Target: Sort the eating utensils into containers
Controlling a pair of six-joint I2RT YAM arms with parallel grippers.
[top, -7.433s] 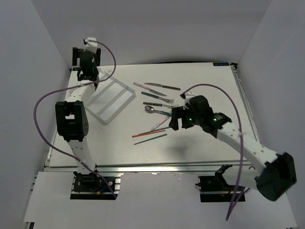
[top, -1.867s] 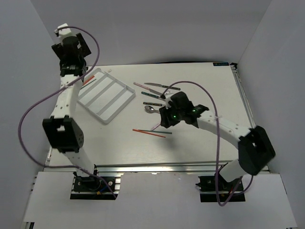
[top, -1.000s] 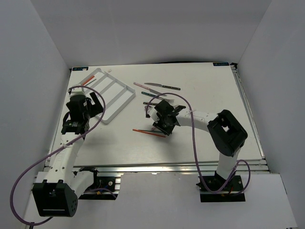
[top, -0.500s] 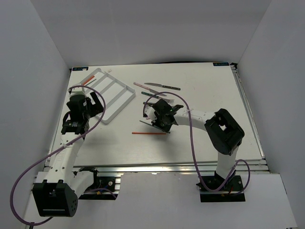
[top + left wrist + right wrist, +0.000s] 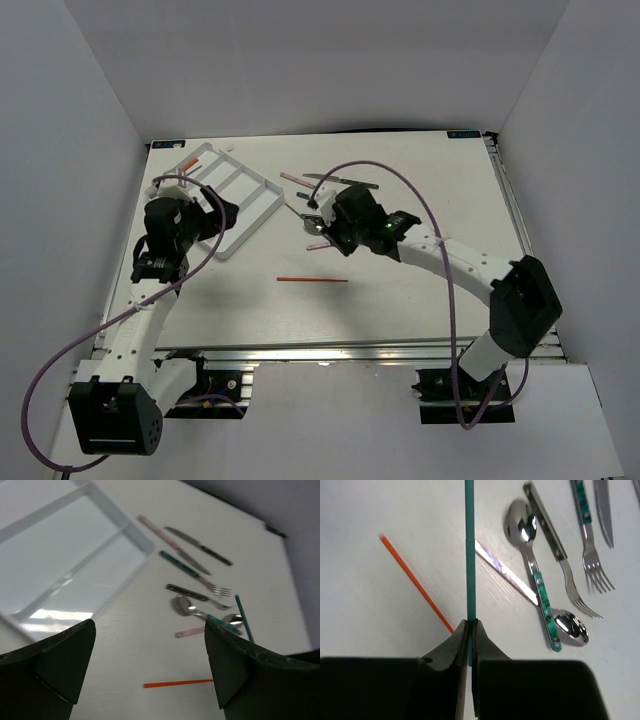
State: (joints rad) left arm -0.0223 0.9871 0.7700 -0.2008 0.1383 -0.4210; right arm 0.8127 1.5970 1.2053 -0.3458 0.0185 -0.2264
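Ana: Since half a second ago the right pincer (image 5: 470, 630) has left the near middle of the table (image 5: 440, 170) and swung toward the far cluster of cutlery. The teal chopstick (image 5: 469, 555) went with it. The orange chopstick (image 5: 312, 280) stayed put and now lies alone.

Ben: Grip?

Ana: Pressed together on the teal chopstick, near one end. The rest of the stick runs straight out ahead of the fingers, above the table.

Ben: Left side?

Ana: The left pincer (image 5: 149, 626) is spread wide with nothing between the fingers. It hangs by the near end of the tray (image 5: 262, 186).

Ben: Tray?

Ana: White, flat on the table at far left, with long parallel compartments. A red chopstick (image 5: 187, 167) lies in it by the far left corner.

Ben: Loose pieces?

Ana: All on the table, outside the tray.
- The teal-handled spoon (image 5: 542, 605) crosses the pink-handled spoon (image 5: 505, 575).
- The dark-handled fork (image 5: 547, 530) sits just beside the teal-handled spoon's bowl.
- The teal-handled fork (image 5: 582, 510) comes next.
- Farther back are the pink-handled knife (image 5: 155, 528) and the dark-handled knife (image 5: 217, 556), side by side. The pink one is nearer the tray.
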